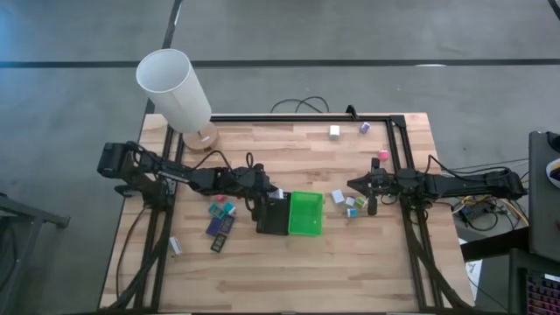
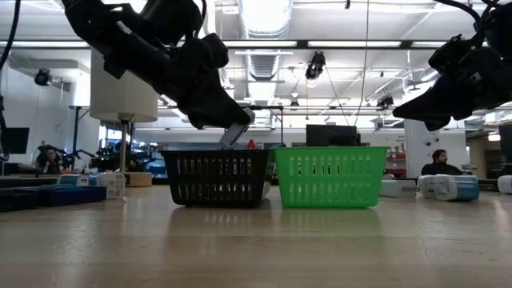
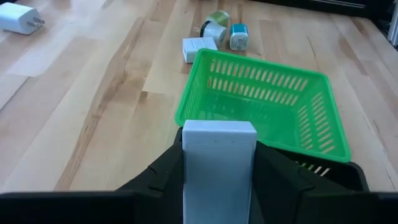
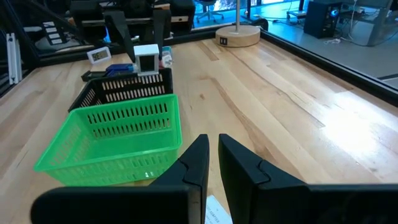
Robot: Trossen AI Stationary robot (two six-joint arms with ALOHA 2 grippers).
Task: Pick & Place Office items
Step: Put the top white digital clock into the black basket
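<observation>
A small white block (image 3: pixel 219 163) sits between the fingers of my left gripper (image 1: pixel 275 194), which hangs over the black basket (image 2: pixel 218 178) at the table's middle. A bright green basket (image 1: pixel 306 213) stands right beside the black one, on its right. Loose office items lie on the wood: teal and pink blocks (image 1: pixel 220 207) and dark-blue rectangles (image 1: pixel 220 234) to the left of the baskets, and white and teal blocks (image 1: pixel 348 202) to the right. My right gripper (image 4: pixel 212 155) is shut on nothing, in the air right of the green basket. My left gripper pinches the white block by two opposite sides (image 3: pixel 186 168) between its two fingers. The fingers slant down from the table's left side. The block (image 2: pixel 234 134) is lifted clear, tilted, just above the black basket's rim.
A tall white lampshade (image 1: pixel 175 87) on a wooden foot (image 1: pixel 201 137) stands at the far left corner. Single blocks lie near the far edge: a white one (image 1: pixel 335 130), a purple one (image 1: pixel 365 128) and a pink one (image 1: pixel 382 155). A white item (image 1: pixel 175 246) lies near the left frame rail.
</observation>
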